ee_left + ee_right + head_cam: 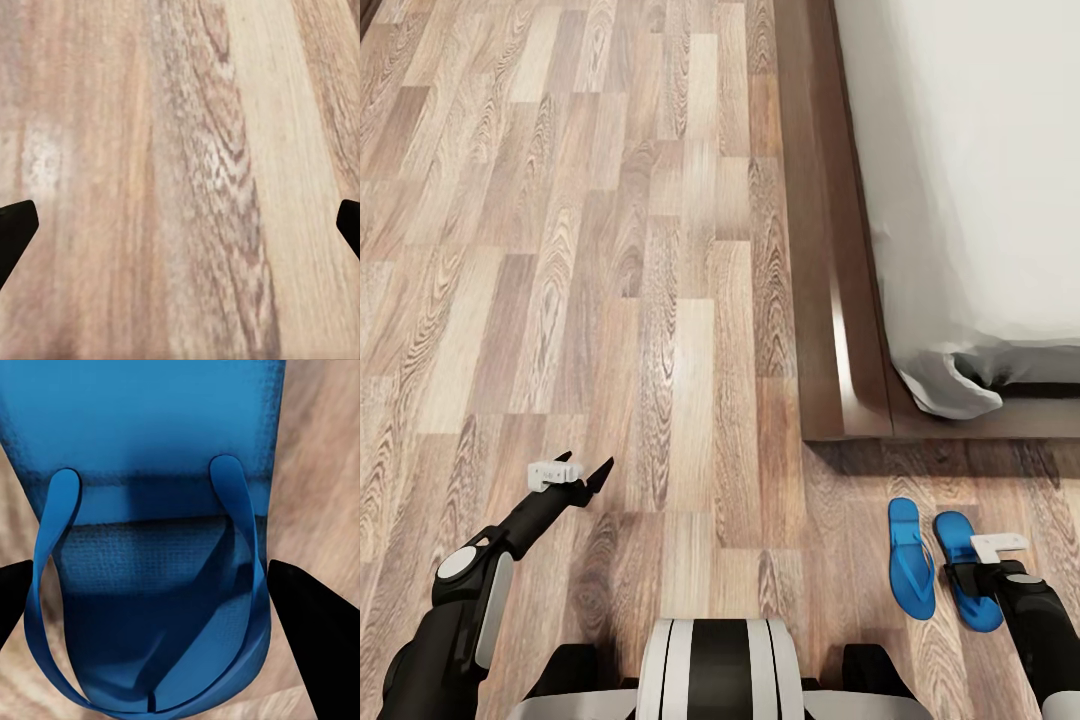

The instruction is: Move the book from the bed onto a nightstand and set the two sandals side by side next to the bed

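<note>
Right gripper [972, 562], fingers closed on either side of the right-hand sandal [967, 583] and clasping it; in the right wrist view the dark fingertips [311, 615] flank that sandal's strap [241, 510] and blue sole. Left-hand sandal [911, 556] lies just beside it, parallel, on the wood-plank floor [660, 300] near the foot corner of the bed [980, 180]. Left gripper [586, 473] hovers spread and empty over bare planks, well apart from both. No legible writing.
</note>
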Robot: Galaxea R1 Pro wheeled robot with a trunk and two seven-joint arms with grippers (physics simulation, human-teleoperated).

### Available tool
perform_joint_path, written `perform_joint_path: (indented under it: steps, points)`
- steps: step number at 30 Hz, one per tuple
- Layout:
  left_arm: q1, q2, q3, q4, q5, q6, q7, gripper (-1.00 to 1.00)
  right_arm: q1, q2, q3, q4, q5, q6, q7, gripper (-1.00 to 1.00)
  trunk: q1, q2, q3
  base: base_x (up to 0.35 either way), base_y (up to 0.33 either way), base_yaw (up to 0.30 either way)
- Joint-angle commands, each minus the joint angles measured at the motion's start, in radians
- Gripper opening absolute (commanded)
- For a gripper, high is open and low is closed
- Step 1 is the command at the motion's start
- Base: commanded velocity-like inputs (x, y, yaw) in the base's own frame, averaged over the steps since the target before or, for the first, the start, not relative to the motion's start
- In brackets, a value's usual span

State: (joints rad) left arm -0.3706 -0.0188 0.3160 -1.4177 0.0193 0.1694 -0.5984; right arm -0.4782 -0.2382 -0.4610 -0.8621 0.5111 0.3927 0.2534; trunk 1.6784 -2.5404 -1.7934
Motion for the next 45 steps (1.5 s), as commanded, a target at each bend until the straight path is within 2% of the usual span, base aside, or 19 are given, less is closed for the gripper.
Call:
perform_joint_path:
  steps: [1,9,13,17,21,24,38,45]
  points:
    - [-0.001,-0.001,0.003,-0.001,0.002,0.009,-0.007,1.0,0.0,0.0,-0.003,-0.002,0.01,0.003,0.009,-1.0,0.0,0.0,0.0,0.0,0.0,0.0]
    - [-0.001,-0.001,0.003,-0.001,0.002,0.009,-0.008,1.0,0.0,0.0,-0.003,-0.002,0.01,-0.005,0.01,-1.0,0.0,0.0,0.0,0.0,0.0,0.0]
    - [-0.001,-0.001,0.003,-0.001,0.002,0.009,-0.008,1.0,0.0,0.0,-0.004,-0.003,0.01,-0.085,0.01,-1.0,0.0,0.0,0.0,0.0,0.0,0.0]
    - [-0.001,-0.001,0.003,0.0,0.003,0.009,-0.008,1.0,0.0,0.0,-0.004,-0.002,0.009,-0.119,0.01,-1.0,0.0,0.0,0.0,0.0,0.0,0.0]
    - [-0.001,-0.001,0.003,0.0,0.003,0.009,-0.008,1.0,0.0,0.0,-0.004,-0.002,0.009,-0.122,0.01,-1.0,0.0,0.0,0.0,0.0,0.0,0.0]
    - [-0.001,-0.001,0.003,0.0,0.002,0.009,-0.007,1.0,0.0,0.0,-0.004,-0.002,0.009,-0.123,0.01,-1.0,0.001,-0.001,-0.012,0.0,0.0,0.0]
    - [-0.001,-0.001,0.003,0.0,0.002,0.009,-0.007,1.0,0.0,0.0,-0.004,-0.001,0.009,-0.123,0.01,-1.0,0.001,-0.001,-0.012,0.0,0.0,0.0]
    - [-0.001,-0.001,0.003,0.0,0.002,0.009,-0.007,1.0,0.0,0.002,-0.003,-0.002,0.009,-0.153,0.01,-1.0,0.001,-0.001,-0.012,0.0,0.0,0.0]
